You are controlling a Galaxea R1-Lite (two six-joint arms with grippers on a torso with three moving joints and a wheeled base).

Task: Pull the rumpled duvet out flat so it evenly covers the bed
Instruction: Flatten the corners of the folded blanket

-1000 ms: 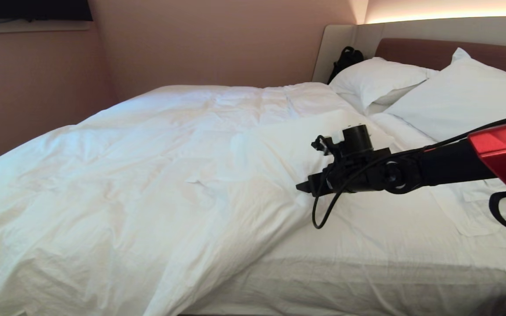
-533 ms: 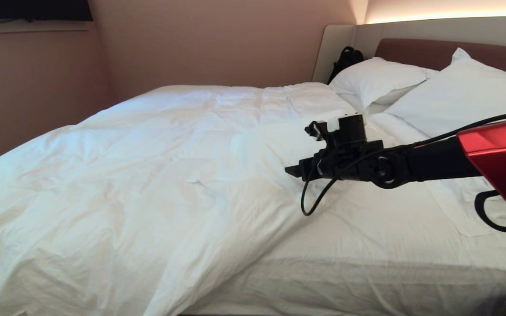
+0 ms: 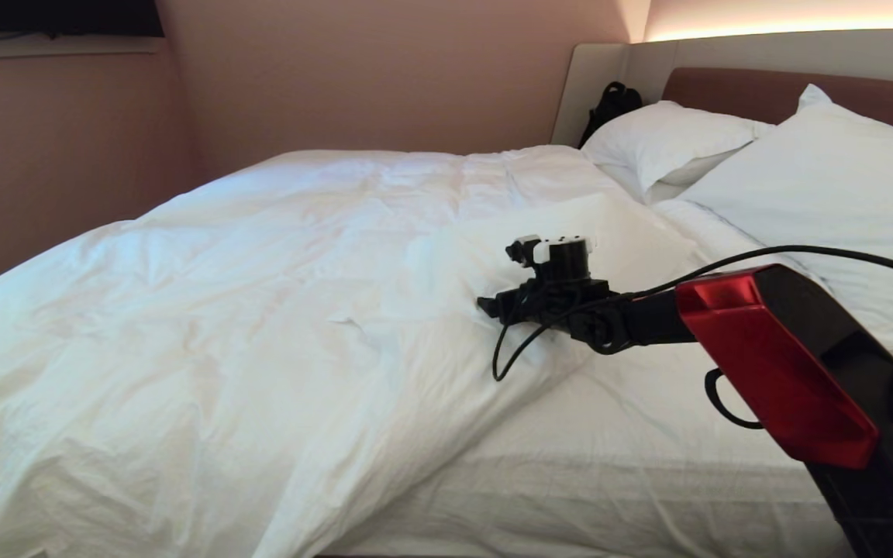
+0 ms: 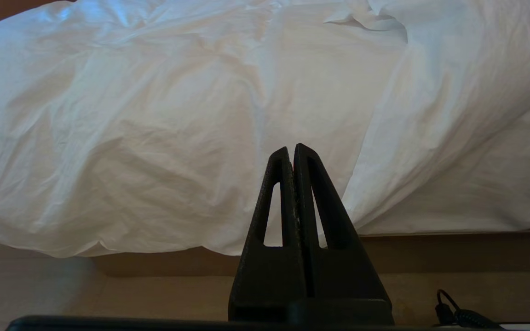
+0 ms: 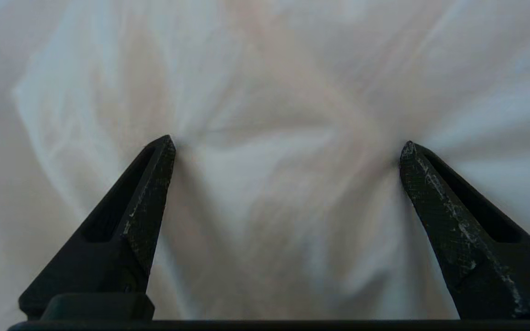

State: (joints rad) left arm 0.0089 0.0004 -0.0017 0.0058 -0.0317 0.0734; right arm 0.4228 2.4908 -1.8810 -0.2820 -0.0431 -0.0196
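1. My right gripper (image 5: 288, 145) presses into the puffy, wrinkled white cotton duvet (image 3: 260, 310), jaws spread wide around a fold, nothing clamped.
2. The duvet lies bunched across the far and foot side of the low white-sheeted bed (image 3: 648, 465).
3. Next, I judge: pinch, then pull toward the bare sheet.
4. My left gripper (image 4: 294, 149) is parked, jaws together.

White duvet (image 3: 245, 310), plain, warm peach tint in the creases; white pillows (image 3: 818, 170); brown headboard panel (image 3: 733, 89) inside a beige surround; pinkish-tan wall (image 3: 369, 70); black right gripper (image 3: 487, 304), red arm cover (image 3: 772, 364), black cable (image 3: 508, 356); black left gripper (image 4: 291, 151)
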